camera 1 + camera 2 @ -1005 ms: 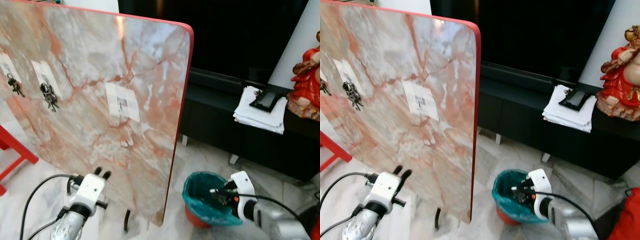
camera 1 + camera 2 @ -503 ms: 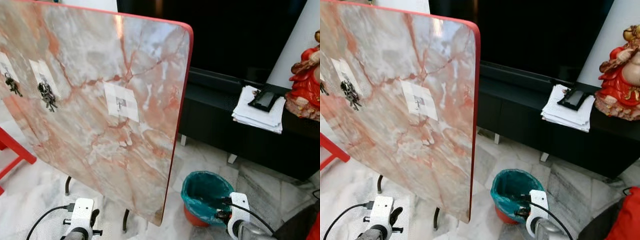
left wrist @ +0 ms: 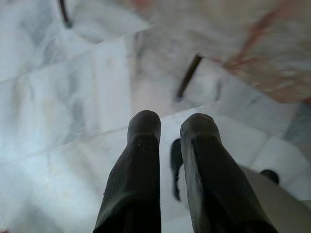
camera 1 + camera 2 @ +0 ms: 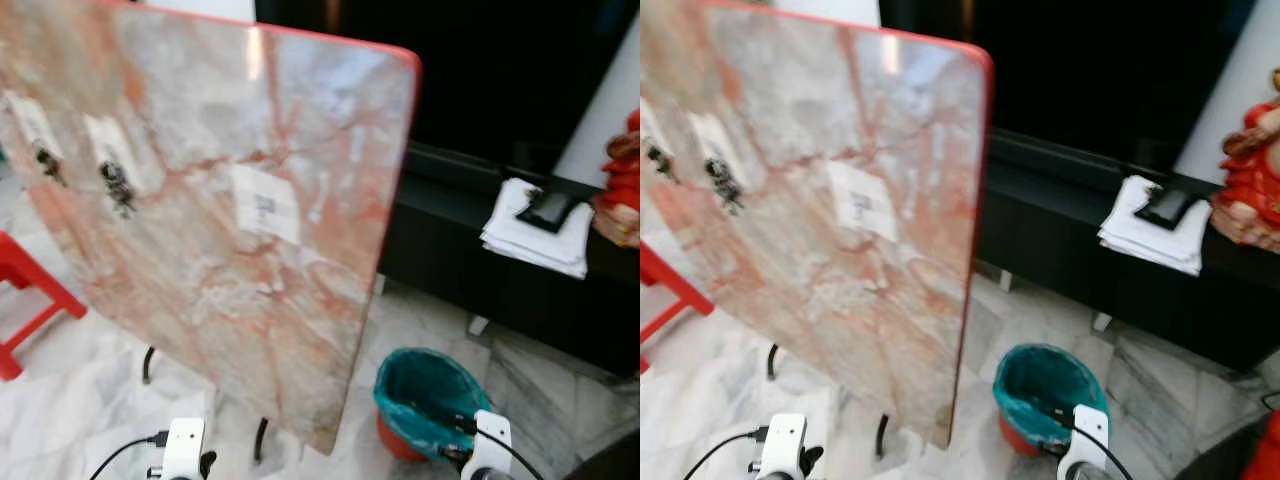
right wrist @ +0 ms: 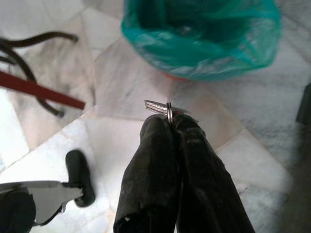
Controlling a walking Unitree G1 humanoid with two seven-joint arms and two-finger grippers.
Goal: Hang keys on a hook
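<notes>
Right end effector (image 5: 171,127) clamped on the keys (image 5: 164,108) — held low beside the bin (image 4: 425,398), well below the apparently vacant hook (image 4: 264,205) (view blurred); left end effector (image 3: 170,127) slightly apart.

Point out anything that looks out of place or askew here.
The red-edged marble tabletop stands tipped on its side, serving as a board with white hook patches. The right gripper pinches a silver key ring low beside the teal-lined bin.
</notes>
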